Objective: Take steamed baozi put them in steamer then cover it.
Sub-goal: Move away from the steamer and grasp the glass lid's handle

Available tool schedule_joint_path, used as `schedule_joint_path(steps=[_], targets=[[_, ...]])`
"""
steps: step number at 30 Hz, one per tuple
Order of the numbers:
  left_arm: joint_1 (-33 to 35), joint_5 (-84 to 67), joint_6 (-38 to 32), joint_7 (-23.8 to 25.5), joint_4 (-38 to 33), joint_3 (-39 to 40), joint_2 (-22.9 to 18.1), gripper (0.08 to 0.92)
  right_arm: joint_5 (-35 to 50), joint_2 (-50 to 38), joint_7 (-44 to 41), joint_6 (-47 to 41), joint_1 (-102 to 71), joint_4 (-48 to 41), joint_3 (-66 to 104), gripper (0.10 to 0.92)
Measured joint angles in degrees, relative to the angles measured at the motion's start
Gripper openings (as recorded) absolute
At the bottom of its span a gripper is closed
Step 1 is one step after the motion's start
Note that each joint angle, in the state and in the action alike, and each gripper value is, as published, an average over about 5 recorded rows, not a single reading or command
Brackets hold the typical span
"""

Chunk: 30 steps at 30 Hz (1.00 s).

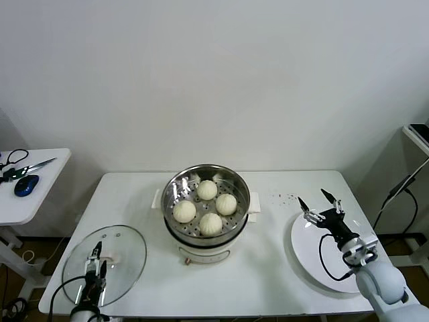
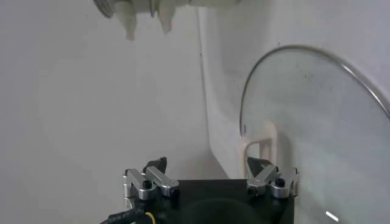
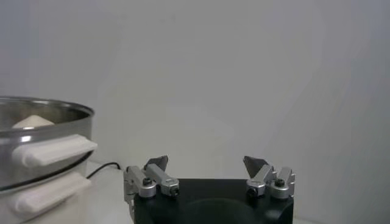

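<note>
Lid [image 1: 104,257] next: left gripper [image 1: 98,257], spread wide and empty, probably hangs over its knob, so descend centred before clamping.

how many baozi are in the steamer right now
4, all on the perforated tray inside the steamer: one at the back, one at the robot's right, one at the left, one at the front. None appears hidden; the plate holds none.
</note>
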Motion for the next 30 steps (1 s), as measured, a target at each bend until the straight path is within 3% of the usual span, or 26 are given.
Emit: schedule_joint_path(steps=[19,23,30], targets=[[-8.2,-0.2,-2.1,-4.6,10.9,-1.9,2.2,0.817,-3.4,2.0,-1.7,1.1,-3.2,-1.0,2.2,0.823],[-9.2,-0.8,-2.8,-5.5,12.2,-1.8,2.4,0.746,-4.0,2.5,-2.0,1.4,-3.7,-1.3,2.7,0.823],[-10.1,-1.5,-4.1,-6.3,13.9,-1.8,2.4,0.540,-4.7,3.1,-2.6,1.7,-4.0,-1.7,3.1,0.823]])
